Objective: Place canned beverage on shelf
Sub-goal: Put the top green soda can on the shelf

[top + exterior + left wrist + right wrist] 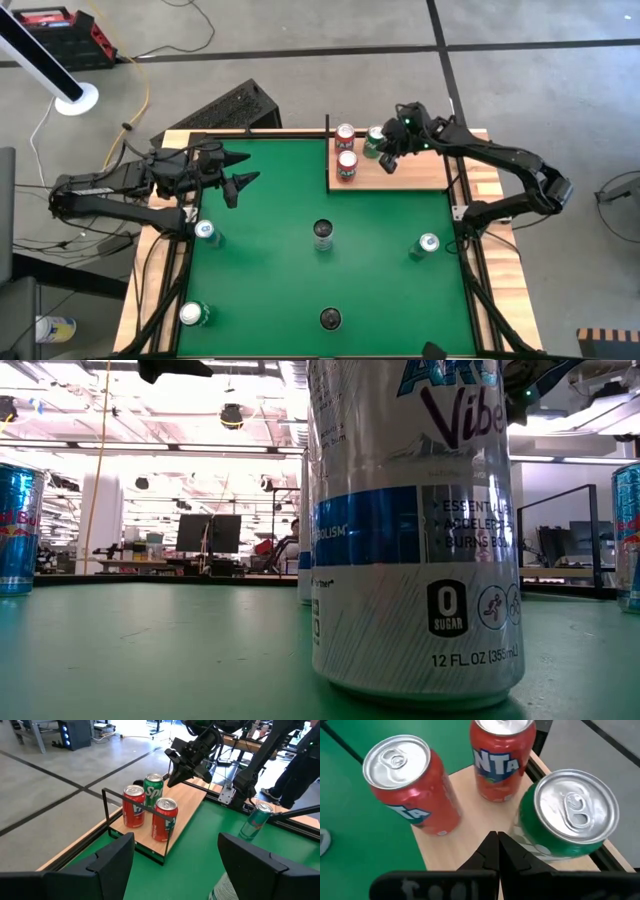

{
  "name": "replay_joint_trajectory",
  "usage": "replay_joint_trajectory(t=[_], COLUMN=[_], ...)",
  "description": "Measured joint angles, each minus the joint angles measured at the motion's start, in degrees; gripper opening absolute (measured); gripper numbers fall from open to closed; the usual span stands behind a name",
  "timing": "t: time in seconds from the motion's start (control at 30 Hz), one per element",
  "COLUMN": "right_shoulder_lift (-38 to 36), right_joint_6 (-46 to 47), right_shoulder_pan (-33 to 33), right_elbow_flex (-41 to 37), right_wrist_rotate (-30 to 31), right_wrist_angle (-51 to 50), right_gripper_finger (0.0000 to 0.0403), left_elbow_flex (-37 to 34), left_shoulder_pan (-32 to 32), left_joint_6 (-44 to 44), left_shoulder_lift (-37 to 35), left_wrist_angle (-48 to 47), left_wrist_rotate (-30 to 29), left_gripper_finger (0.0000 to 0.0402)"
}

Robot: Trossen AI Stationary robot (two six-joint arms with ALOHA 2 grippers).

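A: Where does your right gripper stand?

B: Over the shelf, just beside the green can. Its fingers are pressed together and pinch nothing. In the right wrist view the tips meet in front of the bare wood between the green can and the two red cans.

A: So the green can is already on the shelf?

B: Yes, upright at the far edge, next to the red cans. It looks placed, so I judge your step is to clear out and pick the next can.

A: How do you do that well?

B: Lift straight up first. The tips sit low among three cans standing close together, so any sideways swing at this height could tip one. Once above the can tops, draw back over the green felt.

A: And the pose of that arm?

B: It reaches in from the right edge, elbow bent, wrist pitched down at the shelf.

A: Your left gripper?

B: It hangs over the felt's left side, fingers spread and empty, pointing toward the shelf. The silver can stands near it. The other cans on the felt are well apart, so you have room for a clean approach.
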Motion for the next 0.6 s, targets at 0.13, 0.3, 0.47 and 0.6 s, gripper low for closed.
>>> replay_joint_trajectory(t=[0.13,0.3,0.47,0.6], right_shoulder_lift=[0.0,0.0,0.0,0.0], right_joint_6=[0.0,0.1,0.1,0.0], right_shoulder_pan=[-0.2,-1.5,-2.3,-2.4], right_elbow_flex=[0.0,0.0,0.0,0.0], right_wrist_rotate=[3.2,4.4,4.4,4.4], right_wrist_angle=[0.1,1.1,2.1,3.0], right_gripper_finger=[0.0018,0.0018,0.0018,0.0018], left_elbow_flex=[0.0,0.0,0.0,0.0], left_shoulder_pan=[0.0,0.0,0.0,0.0], left_joint_6=[0.0,0.0,0.0,0.0], left_shoulder_lift=[0.0,0.0,0.0,0.0], left_wrist_angle=[0.0,0.0,0.0,0.0], left_wrist_rotate=[0.1,0.1,0.3,0.3], left_gripper_finger=[0.0270,0.0270,0.0270,0.0270])
